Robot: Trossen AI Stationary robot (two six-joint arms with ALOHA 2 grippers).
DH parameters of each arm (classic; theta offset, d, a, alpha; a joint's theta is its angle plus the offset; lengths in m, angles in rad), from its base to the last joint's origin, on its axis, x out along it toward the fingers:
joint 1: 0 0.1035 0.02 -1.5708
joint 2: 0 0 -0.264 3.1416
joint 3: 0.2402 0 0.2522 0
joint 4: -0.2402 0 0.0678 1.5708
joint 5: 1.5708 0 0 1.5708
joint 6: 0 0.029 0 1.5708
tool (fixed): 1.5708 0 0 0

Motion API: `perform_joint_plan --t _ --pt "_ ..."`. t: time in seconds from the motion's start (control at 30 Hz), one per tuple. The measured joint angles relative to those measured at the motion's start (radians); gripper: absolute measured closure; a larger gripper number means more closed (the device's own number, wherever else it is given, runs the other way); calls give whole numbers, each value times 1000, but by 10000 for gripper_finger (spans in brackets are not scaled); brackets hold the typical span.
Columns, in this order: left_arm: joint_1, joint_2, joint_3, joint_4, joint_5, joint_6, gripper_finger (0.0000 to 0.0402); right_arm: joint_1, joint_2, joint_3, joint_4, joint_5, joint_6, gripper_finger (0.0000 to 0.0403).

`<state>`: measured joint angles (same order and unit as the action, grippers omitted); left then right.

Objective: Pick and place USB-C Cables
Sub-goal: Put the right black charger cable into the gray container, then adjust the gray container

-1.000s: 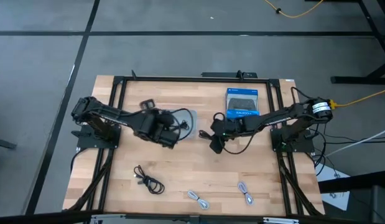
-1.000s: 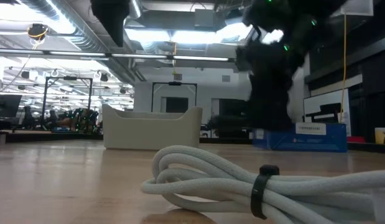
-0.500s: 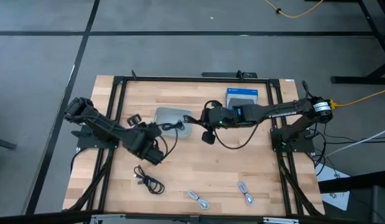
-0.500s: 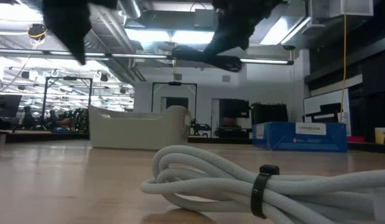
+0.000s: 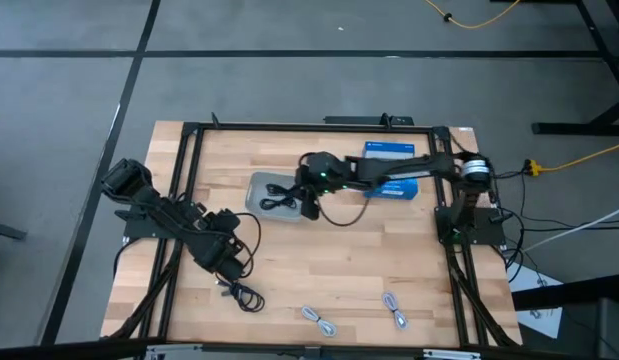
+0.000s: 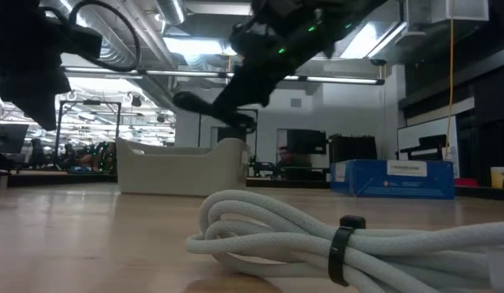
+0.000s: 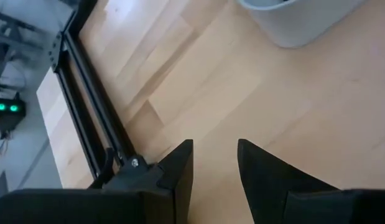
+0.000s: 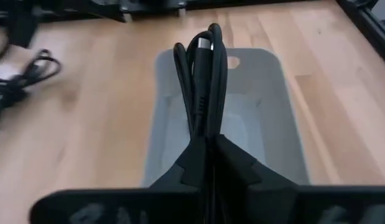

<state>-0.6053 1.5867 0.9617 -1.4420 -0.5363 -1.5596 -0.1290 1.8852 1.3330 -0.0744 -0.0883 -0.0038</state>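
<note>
My right gripper reaches from the table's right over the translucent grey tray and is shut on a bundled black USB-C cable. In the low view that cable sticks out above the tray. My left gripper hovers open near the table's left, just above a second black cable lying flat on the wood. Two light grey cables lie near the near edge; one fills the low view's foreground. My right gripper pinches the black cable bundle between its two fingers near one end. The fingers come slanting down from the table's right and lie along the bundle, whose several strands stick out past the fingertips. The cable is lifted clear, above the tray's inside.
The blue-and-black retail box stands behind the right arm near the far edge. A black frame rail runs along the table's left side. Bare wood lies in the table's middle.
My right gripper has swung toward the table's left, carrying the black cable from the table's middle up and over the tray. My left gripper has drawn back from the tray toward the near-left, coming over the black cable on the wood.
</note>
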Motion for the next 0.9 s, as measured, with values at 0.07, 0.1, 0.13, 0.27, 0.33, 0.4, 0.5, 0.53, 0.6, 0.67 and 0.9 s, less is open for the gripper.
perform_joint_plan --t 0.07,0.1,0.13,0.27,0.33,0.4,0.5,0.53,0.6,0.67,0.9 --pt "0 0 -9 0 0 -10 282 -6 49 59 -14 -6 -26 354" --pt "0 0 -14 0 0 -11 282 -8 67 84 -29 -22 -30 343" --pt "3 0 -17 0 0 -11 282 -7 82 108 -56 -38 -31 332" --pt "20 0 -33 7 -1 -10 282 -4 110 187 -145 -65 -43 288" --pt "26 0 -39 7 -3 -10 282 -5 107 219 -209 -66 -23 269" --pt "34 0 -44 7 -19 -10 282 -6 93 259 -353 -65 20 257" --pt "55 0 -47 -6 -74 -4 282 -6 62 348 -610 -63 68 252" --pt "64 0 -47 -7 -97 8 282 -6 51 379 -695 -64 76 252" --pt "84 0 -47 -7 -137 72 282 -1 32 427 -861 -63 76 255" --pt "107 0 -47 -5 -169 147 282 9 13 453 -1015 -54 77 260" --pt "216 -6 -46 -4 -170 342 282 44 -120 471 -1342 141 139 272"
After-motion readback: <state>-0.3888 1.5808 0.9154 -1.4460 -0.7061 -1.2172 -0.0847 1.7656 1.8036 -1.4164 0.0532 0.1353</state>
